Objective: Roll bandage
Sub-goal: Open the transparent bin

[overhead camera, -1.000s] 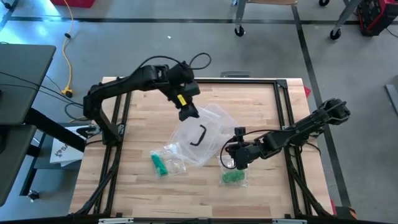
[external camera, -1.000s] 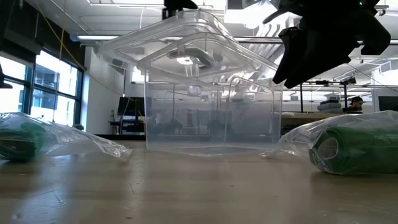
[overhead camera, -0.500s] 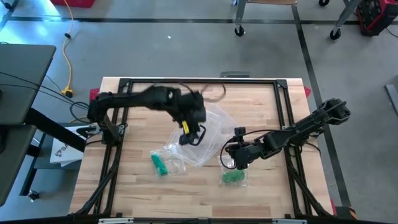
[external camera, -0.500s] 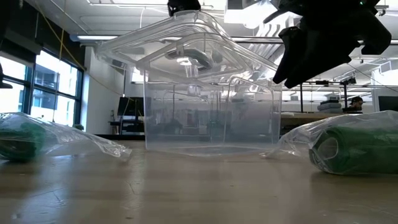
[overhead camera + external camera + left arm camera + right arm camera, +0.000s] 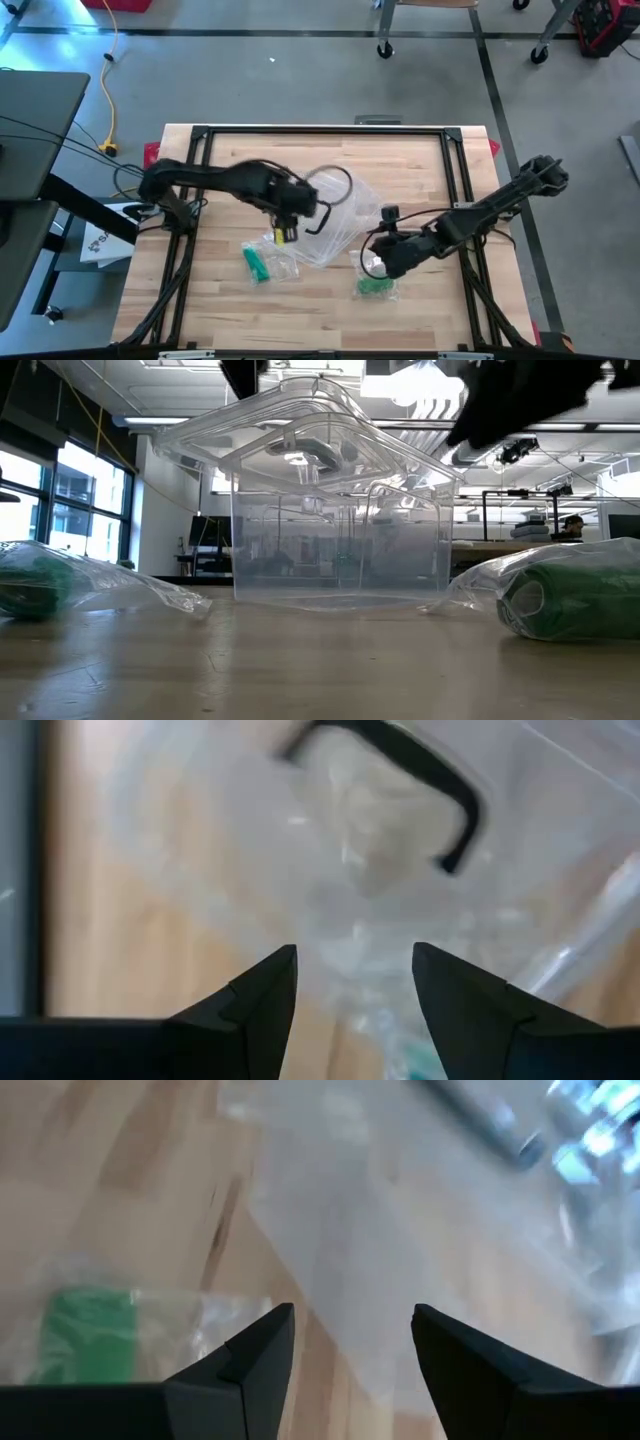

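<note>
Two green bandage rolls lie in clear plastic bags on the wooden table, one at the near left [image 5: 257, 263] [image 5: 30, 585] and one at the near right [image 5: 375, 286] [image 5: 565, 600] [image 5: 85, 1330]. Between them stands a clear plastic box [image 5: 335, 215] [image 5: 335, 510] with a black handle [image 5: 420, 765]. My left gripper [image 5: 281, 232] [image 5: 355, 980] is open and points down over the box's left edge, just beyond the left bag. My right gripper [image 5: 372, 263] [image 5: 355, 1340] is open and slants down above the right bag. Neither touches anything.
A black metal frame [image 5: 320, 130] runs around the table's edges. Bare wood lies along the near edge [image 5: 310, 320] and the far side [image 5: 390, 160]. The box's tilted lid [image 5: 300, 430] rises high in the middle.
My left gripper has swung from the box's far side toward the table's near left, down to the box's left edge, and has tipped to point more steeply down. My right gripper has risen a little above the right bag. The box and the bags have stayed put.
</note>
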### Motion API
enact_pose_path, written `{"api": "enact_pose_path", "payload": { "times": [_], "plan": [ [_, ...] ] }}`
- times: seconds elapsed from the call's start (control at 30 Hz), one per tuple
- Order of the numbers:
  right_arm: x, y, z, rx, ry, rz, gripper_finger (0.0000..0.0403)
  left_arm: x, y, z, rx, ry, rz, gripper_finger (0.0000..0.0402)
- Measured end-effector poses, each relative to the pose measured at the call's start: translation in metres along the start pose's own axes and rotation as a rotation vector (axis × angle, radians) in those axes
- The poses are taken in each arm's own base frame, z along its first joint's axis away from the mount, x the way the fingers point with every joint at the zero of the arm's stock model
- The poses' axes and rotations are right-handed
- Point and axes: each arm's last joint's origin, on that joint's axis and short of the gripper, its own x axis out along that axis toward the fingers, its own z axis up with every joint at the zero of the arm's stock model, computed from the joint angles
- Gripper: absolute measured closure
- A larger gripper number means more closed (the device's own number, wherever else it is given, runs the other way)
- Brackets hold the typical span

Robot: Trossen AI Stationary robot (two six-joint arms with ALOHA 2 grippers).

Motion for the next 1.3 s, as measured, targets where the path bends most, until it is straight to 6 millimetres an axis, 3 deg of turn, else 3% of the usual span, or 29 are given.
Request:
{"api": "enact_pose_path", "payload": {
  "times": [0.17, 0.27, 0.43, 0.6, 0.73, 0.9, 1.13, 1.3],
  "plan": [
    [-0.028, -0.011, 0.007, 0.0, -0.102, -0.022, 0.0206, -0.04, 0.0, -0.025, -0.166, -0.203, 0.022, 0.0206],
    [-0.036, -0.016, 0.006, 0.019, -0.13, -0.024, 0.0206, -0.047, -0.001, -0.053, -0.339, -0.265, -0.036, 0.0206],
    [-0.037, -0.017, 0.006, 0.013, -0.132, -0.024, 0.0206, -0.025, -0.001, -0.108, -0.732, -0.285, -0.137, 0.0192],
    [-0.037, -0.017, 0.006, 0.016, -0.139, -0.024, 0.0206, 0.014, -0.004, -0.145, -0.937, -0.326, -0.37, 0.0154],
    [-0.037, -0.017, 0.007, 0.023, -0.148, -0.023, 0.0206, 0.047, -0.005, -0.161, -1.073, -0.393, -0.554, 0.0133],
    [-0.037, -0.016, 0.007, 0.024, -0.148, -0.021, 0.0206, 0.084, -0.01, -0.173, -1.156, -0.374, -0.649, 0.013],
    [-0.037, -0.016, 0.007, 0.031, -0.149, -0.02, 0.0206, 0.085, -0.014, -0.165, -1.124, -0.56, -0.871, 0.0136],
    [-0.037, -0.016, 0.008, 0.03, -0.152, -0.02, 0.0206, 0.085, -0.014, -0.165, -1.103, -0.572, -0.865, 0.0203]
  ]
}}
